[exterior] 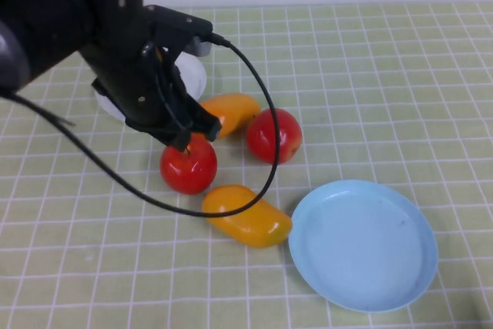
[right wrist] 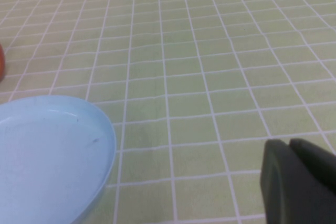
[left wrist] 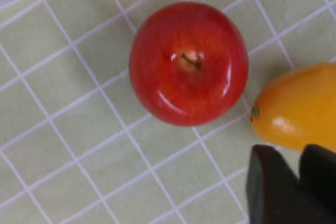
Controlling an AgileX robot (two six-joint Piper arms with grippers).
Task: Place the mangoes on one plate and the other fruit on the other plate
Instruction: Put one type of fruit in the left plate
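— Where's the left gripper?
— Leaning down from the far left, right over the near apple. Its fingers look almost pressed together, holding nothing.
— And the right gripper?
— Low over bare surface beside the blue plate, closed and empty.
— The mangoes?
— The near mango lies slantwise, touching the blue plate. The far mango lies by the white plate.

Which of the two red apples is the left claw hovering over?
The left gripper hangs over the nearer apple, beside the front mango. The other apple sits farther back.
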